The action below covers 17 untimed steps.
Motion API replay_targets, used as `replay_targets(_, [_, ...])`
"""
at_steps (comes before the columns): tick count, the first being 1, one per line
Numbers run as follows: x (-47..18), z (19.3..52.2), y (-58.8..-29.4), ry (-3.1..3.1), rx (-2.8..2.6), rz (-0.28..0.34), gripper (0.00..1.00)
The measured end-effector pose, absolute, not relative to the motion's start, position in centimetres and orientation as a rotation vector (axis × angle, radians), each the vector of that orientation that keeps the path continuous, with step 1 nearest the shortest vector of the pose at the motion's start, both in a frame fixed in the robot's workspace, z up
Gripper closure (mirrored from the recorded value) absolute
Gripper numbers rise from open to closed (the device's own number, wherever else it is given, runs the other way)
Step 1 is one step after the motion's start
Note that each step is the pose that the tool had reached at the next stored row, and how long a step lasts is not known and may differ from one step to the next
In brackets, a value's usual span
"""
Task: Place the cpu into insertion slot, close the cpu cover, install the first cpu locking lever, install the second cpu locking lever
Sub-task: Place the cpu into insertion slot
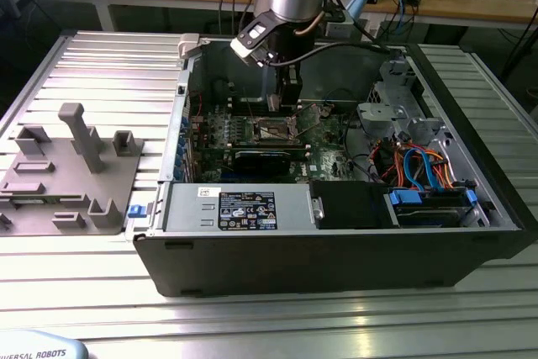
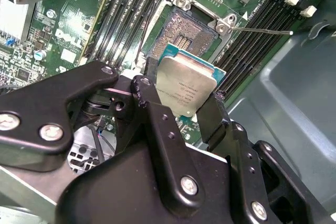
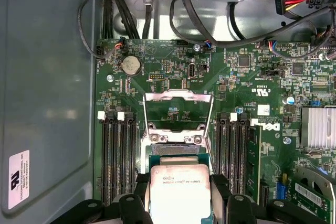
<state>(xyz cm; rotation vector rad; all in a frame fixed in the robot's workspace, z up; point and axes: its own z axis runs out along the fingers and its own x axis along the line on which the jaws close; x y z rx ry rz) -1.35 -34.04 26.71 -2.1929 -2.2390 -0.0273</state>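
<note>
On a ribbed metal surface [image 1: 109, 56] stands an open computer case [image 1: 336, 258]; inside it the cpu [image 2: 186, 85] hangs just over the bare socket [image 2: 190, 31], clamped edge to edge in the pincer [image 2: 184, 92], the cover [image 3: 178, 96] tipped open beyond

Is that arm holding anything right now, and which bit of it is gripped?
Yes. The tool holds the cpu, pinched by two opposite side edges, close to the open socket.
</note>
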Motion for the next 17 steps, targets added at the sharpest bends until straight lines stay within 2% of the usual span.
replay_targets(17, [-1.4,25.98,-33.95,-2.237,-2.195,-0.027,0.45])
